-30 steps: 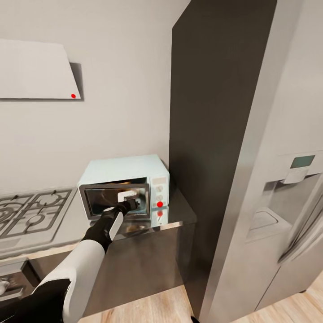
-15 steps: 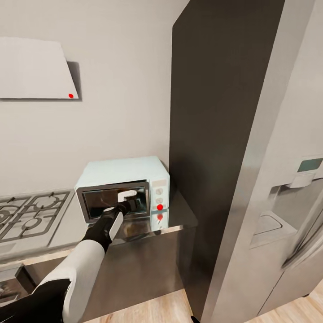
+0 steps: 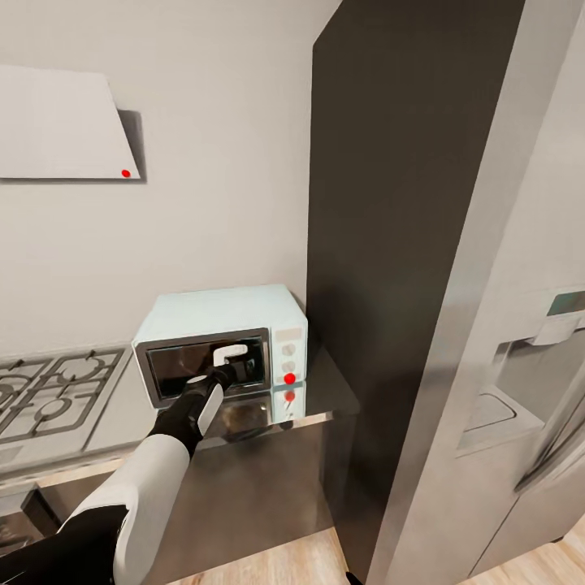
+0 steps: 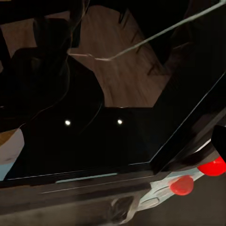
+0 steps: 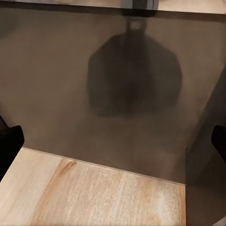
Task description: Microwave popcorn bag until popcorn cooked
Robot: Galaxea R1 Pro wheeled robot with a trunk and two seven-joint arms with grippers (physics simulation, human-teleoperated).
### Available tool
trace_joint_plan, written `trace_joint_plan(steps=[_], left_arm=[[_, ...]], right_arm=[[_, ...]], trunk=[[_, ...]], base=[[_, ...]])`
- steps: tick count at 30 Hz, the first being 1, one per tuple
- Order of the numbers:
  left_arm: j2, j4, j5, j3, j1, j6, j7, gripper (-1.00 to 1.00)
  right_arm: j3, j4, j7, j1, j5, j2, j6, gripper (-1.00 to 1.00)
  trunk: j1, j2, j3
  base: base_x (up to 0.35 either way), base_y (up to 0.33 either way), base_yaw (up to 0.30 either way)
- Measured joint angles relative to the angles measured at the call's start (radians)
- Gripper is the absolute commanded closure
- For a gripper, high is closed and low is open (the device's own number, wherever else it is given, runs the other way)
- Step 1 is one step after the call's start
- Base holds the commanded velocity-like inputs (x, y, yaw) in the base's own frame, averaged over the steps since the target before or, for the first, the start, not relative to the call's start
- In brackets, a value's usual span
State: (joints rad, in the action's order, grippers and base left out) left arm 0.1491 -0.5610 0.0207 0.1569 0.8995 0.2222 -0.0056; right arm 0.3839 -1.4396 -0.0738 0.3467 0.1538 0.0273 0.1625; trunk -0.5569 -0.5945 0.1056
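Grey countertop (image 3: 321, 390) beside the hob (image 3: 49, 390) carries the microwave (image 3: 223, 341), its dark door closed. Popcorn bag: cannot be made out behind the glass. The left gripper (image 3: 230, 370) sits at the door's dark front; whether it is clenched cannot be told. Seen from the left wrist, dark reflective glass (image 4: 94, 141) and red knobs (image 4: 182, 184) show close up. At the right wrist, spread fingertips (image 5: 10, 141) frame a dark cabinet front (image 5: 113, 94) above wood floor (image 5: 84, 193).

Your left pincer (image 3: 237, 371) is pressing against the microwave (image 3: 221, 344) door, its jaw state unreadable, and the dark glass is hiding the interior.
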Motion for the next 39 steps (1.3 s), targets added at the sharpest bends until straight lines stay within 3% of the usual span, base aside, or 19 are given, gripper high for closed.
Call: trace_joint_plan(steps=[13, 22, 26, 29, 32, 34, 36, 37, 39], left_arm=[[0.000, 0.002, -0.007, 0.004, -0.001, -0.001, -0.004, -1.00], [0.000, 0.000, 0.000, 0.001, -0.001, 0.000, -0.001, -1.00], [-0.001, -0.005, 0.000, -0.003, -0.038, -0.003, -0.002, -1.00], [0.000, -0.074, 0.000, -0.006, -0.097, -0.004, -0.004, -1.00], [0.001, -0.203, 0.000, -0.027, -0.211, -0.003, -0.006, -1.00], [-0.001, -0.389, 0.000, -0.093, -0.365, -0.003, -0.010, -1.00], [-0.005, -0.502, 0.000, -0.129, -0.490, -0.003, -0.011, -1.00], [-0.010, -0.615, 0.000, -0.142, -0.614, -0.003, -0.012, -1.00], [-0.029, -0.660, -0.002, -0.143, -0.872, -0.003, -0.012, -1.00]], right_arm=[[0.001, 0.000, 0.000, 0.000, 0.000, 0.000, 0.000, -1.00], [0.001, 0.001, -0.002, 0.000, 0.000, 0.000, 0.000, -1.00], [0.002, 0.000, -0.002, 0.001, 0.000, 0.000, 0.000, -1.00], [0.002, 0.000, -0.002, 0.001, 0.000, 0.000, 0.000, -1.00], [0.001, 0.000, -0.002, 0.002, 0.000, 0.000, 0.000, -1.00], [0.001, 0.000, -0.002, 0.002, 0.000, 0.000, 0.000, -1.00], [0.001, 0.000, -0.001, 0.002, 0.000, 0.000, 0.000, -1.00], [0.000, 0.000, 0.000, 0.001, 0.000, 0.000, -0.001, -1.00], [-0.002, 0.000, 0.000, -0.002, -0.001, -0.001, -0.002, -1.00]], trunk=[[0.001, -0.001, 0.000], [-0.001, 0.000, 0.000], [-0.001, 0.000, 0.000], [-0.001, 0.000, 0.000], [-0.001, 0.000, 0.000], [0.000, 0.000, 0.000], [0.000, 0.000, 0.000], [0.000, 0.000, 0.000], [0.000, 0.000, 0.000]], base=[[0.029, 0.000, 0.000], [-0.298, 0.000, 0.000], [-0.347, 0.000, 0.000], [-0.349, 0.000, 0.000], [-0.350, 0.000, 0.000], [-0.233, 0.000, 0.000], [-0.082, 0.000, 0.000], [-0.031, 0.000, 0.000], [-0.008, 0.000, 0.000]])
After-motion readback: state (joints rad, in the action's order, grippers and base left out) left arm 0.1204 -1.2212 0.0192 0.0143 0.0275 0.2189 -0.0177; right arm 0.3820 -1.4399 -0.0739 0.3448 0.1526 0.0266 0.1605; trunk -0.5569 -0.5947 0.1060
